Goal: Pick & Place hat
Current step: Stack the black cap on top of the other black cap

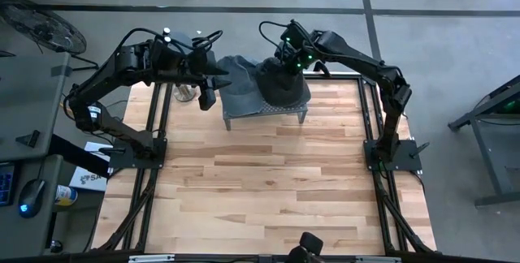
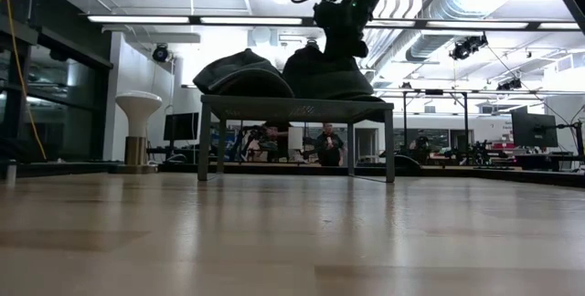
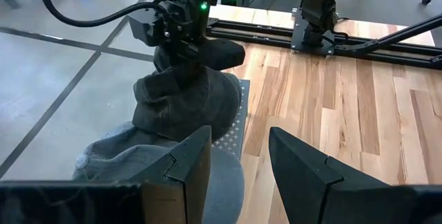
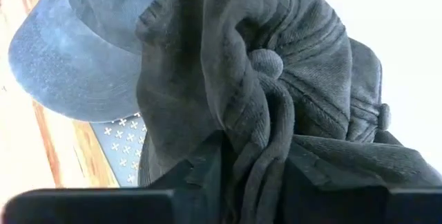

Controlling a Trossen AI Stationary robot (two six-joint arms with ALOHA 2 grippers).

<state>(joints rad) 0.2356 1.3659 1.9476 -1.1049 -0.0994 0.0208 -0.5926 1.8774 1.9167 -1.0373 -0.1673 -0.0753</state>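
A dark grey hat sits on the right part of a small metal rack at the table's far side. My right gripper comes down on its crown and is opening around a bunched fold of it. A blue-grey hat lies on the rack's left part, touching the dark one. My left gripper hovers open left of the rack, above and beside the blue-grey hat, with nothing between its fingers. My right gripper has a raised fold of the dark hat's crown, just below the top button, between its two fingers. The fingers slant down from above, from the table's right and far side. The hat's lower edge rests on the rack, and the cloth is bunched and slack.
The rack stands on four thin legs at the wooden table's far middle; its perforated top shows beside the hats. The wooden tabletop stretches toward the near edge. Arm frames stand at the left and right sides.
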